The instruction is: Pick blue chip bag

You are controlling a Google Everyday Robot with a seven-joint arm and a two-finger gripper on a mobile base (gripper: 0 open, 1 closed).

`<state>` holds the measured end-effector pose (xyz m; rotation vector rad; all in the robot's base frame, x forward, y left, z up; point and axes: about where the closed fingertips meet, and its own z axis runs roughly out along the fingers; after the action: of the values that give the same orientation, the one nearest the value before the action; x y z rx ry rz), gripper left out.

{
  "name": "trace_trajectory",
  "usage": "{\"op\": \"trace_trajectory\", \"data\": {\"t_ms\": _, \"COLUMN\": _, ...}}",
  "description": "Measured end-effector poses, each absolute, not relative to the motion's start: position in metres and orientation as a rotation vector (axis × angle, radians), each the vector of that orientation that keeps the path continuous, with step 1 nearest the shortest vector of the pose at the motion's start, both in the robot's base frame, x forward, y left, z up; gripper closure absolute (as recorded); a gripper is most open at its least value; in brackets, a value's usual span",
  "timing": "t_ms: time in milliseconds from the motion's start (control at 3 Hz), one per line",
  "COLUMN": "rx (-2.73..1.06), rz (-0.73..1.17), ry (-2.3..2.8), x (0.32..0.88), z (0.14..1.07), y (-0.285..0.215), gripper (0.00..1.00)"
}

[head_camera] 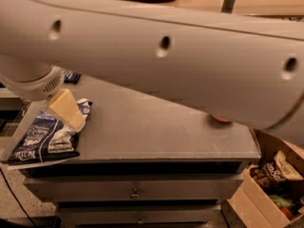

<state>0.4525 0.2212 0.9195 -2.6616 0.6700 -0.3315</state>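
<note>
So, the big white arm [190, 65] eats up most of the view, sweeping across the whole upper half from left to right. At its left end, under a rounded white wrist, the gripper [66, 109] pokes out as a cream-coloured wedge, tilted, down over the left side of the table [156, 132]. Honestly I can't tell whether it's open or closed, or whether it has hold of anything; from this angle it just reads as one pale block.

The blue chip bag [45, 137] lies flat at the front left corner of the grey table top, crumpled, dark navy with white panels and white lettering. The gripper sits over the bag's far right end and overlaps it in the view, but whether it's actually touching the foil I can't say.

Behind the wrist, a bit of a small dark blue wrapper [71, 76] peeks out further back on the table, apart from the bag. Over on the right side, only an orange-red sliver of the apple [219, 119] shows below the arm, well apart from the bag.

Below the table top there are grey drawers [135, 192] with small handles. On the floor to the right stands an open cardboard box [247, 205] with some snack packs inside.
</note>
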Motion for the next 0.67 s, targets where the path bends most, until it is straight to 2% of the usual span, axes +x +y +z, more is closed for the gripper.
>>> {"op": "trace_trajectory", "data": {"t_ms": 333, "rx": -2.666, "rz": -0.372, "ry": 0.652, "x": 0.4551, "z": 0.92, "y": 0.2225, "gripper": 0.0}}
{"op": "trace_trajectory", "data": {"t_ms": 667, "rx": -2.723, "rz": -0.334, "ry": 0.559, "x": 0.4542, "z": 0.9143, "y": 0.2274, "gripper": 0.0}}
